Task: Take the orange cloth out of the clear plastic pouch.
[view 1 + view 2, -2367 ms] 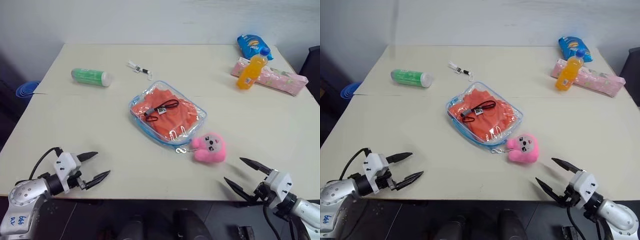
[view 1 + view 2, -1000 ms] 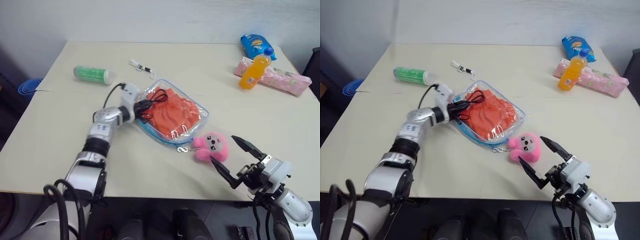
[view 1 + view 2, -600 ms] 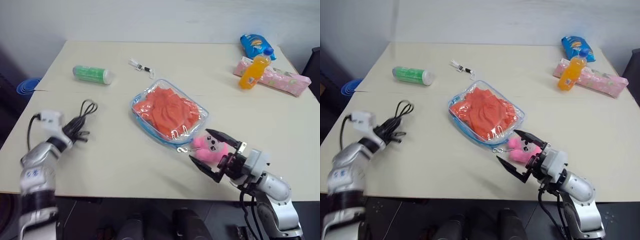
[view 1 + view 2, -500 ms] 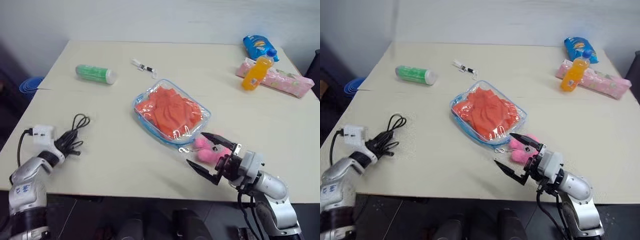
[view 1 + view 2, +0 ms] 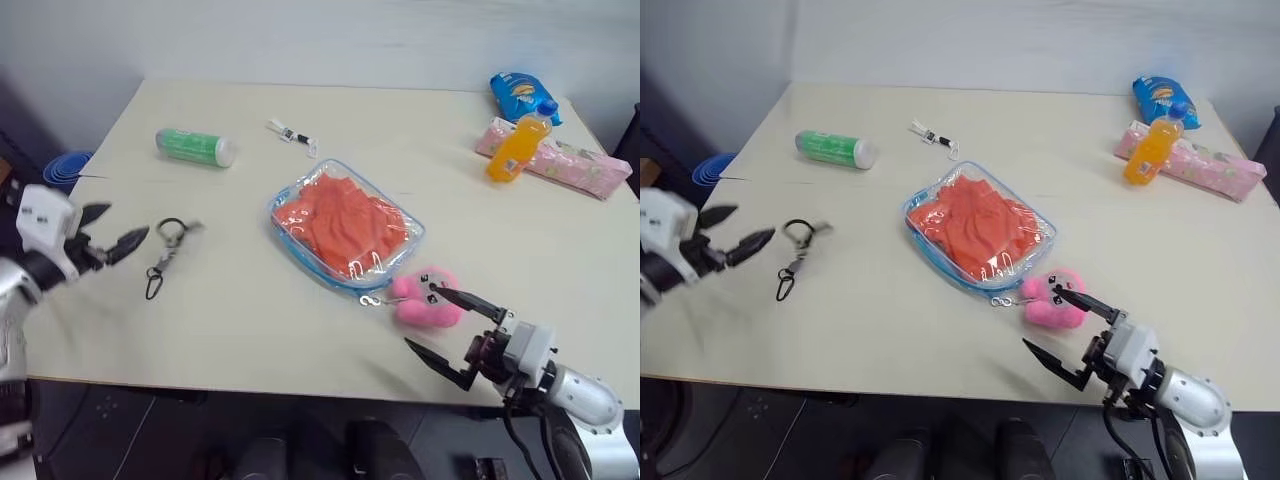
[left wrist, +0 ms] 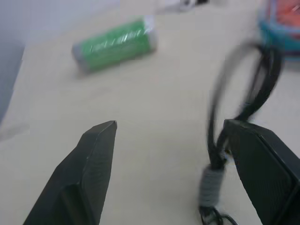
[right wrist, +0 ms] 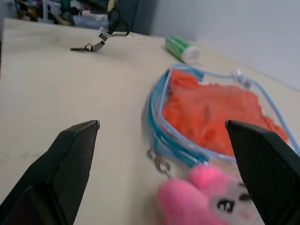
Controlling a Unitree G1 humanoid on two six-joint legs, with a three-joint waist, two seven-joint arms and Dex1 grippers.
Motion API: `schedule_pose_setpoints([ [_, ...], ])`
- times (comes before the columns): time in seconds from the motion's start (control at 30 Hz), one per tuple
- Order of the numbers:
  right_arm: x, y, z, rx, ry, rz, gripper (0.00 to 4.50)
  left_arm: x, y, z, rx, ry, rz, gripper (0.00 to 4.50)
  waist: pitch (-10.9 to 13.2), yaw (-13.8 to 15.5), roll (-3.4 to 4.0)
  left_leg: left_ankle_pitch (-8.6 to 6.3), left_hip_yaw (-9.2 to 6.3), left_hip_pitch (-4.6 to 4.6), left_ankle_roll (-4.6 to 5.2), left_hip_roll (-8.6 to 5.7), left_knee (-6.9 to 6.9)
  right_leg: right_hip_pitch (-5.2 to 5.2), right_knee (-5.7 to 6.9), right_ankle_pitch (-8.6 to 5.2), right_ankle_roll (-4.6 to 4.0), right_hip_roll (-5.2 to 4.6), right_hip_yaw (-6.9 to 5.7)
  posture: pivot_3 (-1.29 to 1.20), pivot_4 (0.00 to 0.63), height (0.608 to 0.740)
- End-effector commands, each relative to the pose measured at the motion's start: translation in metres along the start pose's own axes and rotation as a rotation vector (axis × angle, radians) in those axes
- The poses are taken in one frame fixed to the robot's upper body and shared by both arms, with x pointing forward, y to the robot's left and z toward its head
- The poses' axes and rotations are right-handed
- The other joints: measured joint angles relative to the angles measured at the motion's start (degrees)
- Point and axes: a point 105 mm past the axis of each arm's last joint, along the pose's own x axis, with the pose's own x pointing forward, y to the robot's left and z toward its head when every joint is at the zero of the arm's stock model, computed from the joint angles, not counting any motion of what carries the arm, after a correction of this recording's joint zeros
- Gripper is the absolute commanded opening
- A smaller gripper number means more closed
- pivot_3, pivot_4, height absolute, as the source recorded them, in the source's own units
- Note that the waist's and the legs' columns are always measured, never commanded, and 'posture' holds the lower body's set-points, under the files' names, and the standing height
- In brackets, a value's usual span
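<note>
Left gripper (image 5: 112, 228) fingers spread, black cable (image 5: 162, 254) just beside. Right gripper (image 5: 452, 330) fingers spread, near pink plush (image 5: 425, 298). Orange cloth (image 5: 345, 220) inside clear plastic pouch (image 5: 283, 220).

The black cable (image 5: 163, 253) left of the clear plastic pouch (image 5: 345, 225) is motion-blurred; whether it rests on the table (image 5: 250, 320) cannot be told. The small white item (image 5: 291, 134) at the far side is too small to identify. The orange bottle (image 5: 514, 147) hides part of the pink patterned pack (image 5: 570, 165).

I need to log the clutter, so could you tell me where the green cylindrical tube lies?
In the head views the green cylindrical tube lies on its side at the beige table's far left, left of the small white clip.
</note>
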Motion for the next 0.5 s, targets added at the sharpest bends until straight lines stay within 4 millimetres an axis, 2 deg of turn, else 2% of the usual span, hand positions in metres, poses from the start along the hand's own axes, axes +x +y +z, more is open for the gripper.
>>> schedule_pose_setpoints([
  [0.03, -0.008, -0.002, 0.014, -0.051, -0.017, -0.036, 4.5, 0.02, -0.013, -0.013, 0.147, 0.1, -0.173, 3.71, 0.0, -0.3, 0.06, 0.0, 0.05, 0.05, 0.01, 0.0, -0.04, 0.03, -0.02, 0.0, 0.0, 0.03, 0.04, 0.0, 0.15, 0.74],
  [0.07, -0.011, -0.002, 0.015, -0.054, -0.007, -0.053, 4.5, 0.031, -0.013, -0.012, 0.148, 0.095, -0.19, 3.71, 0.0, -0.3, 0.07, 0.0, 0.07, 0.07, 0.01, 0.02, -0.05, 0.03, -0.01, 0.0, 0.0, 0.08, 0.05, 0.0, 0.15, 0.74],
  [0.2, -0.015, 0.0, 0.02, -0.061, 0.008, -0.101, 4.5, 0.057, -0.023, 0.001, 0.188, -0.003, -0.275, 4.49, 0.0, -0.3, -0.02, 0.0, 0.06, 0.03, 0.0, 0.05, 0.0, -0.04, 0.13, 0.0, 0.0, 0.18, 0.02, 0.0, 0.15, 0.74],
  [0.27, -0.015, 0.002, 0.021, -0.053, 0.014, -0.118, 4.5, 0.072, -0.036, 0.005, 0.218, -0.06, -0.334, 4.49, 0.0, 0.0, -0.02, 0.0, 0.08, -0.02, 0.01, 0.05, 0.04, -0.1, 0.18, 0.0, 0.01, 0.17, 0.05, 0.0, 0.15, 0.74],
  [0.37, -0.012, 0.008, 0.023, -0.048, 0.018, -0.108, 4.5, 0.096, -0.06, -0.004, 0.333, -0.023, -0.448, 4.49, 0.0, 0.2, -0.05, -0.01, 0.09, -0.04, 0.03, 0.02, 0.13, -0.09, 0.18, 0.01, 0.03, 0.15, 0.03, 0.0, 0.15, 0.74],
  [0.5, -0.011, 0.005, 0.025, -0.06, 0.021, -0.123, 4.5, 0.13, -0.068, 0.008, 0.473, -0.029, -0.387, 4.49, 0.0, 0.3, -0.14, -0.02, 0.12, -0.07, 0.05, -0.01, 0.18, -0.09, 0.16, 0.02, 0.05, 0.17, 0.03, 0.0, 0.15, 0.74],
])
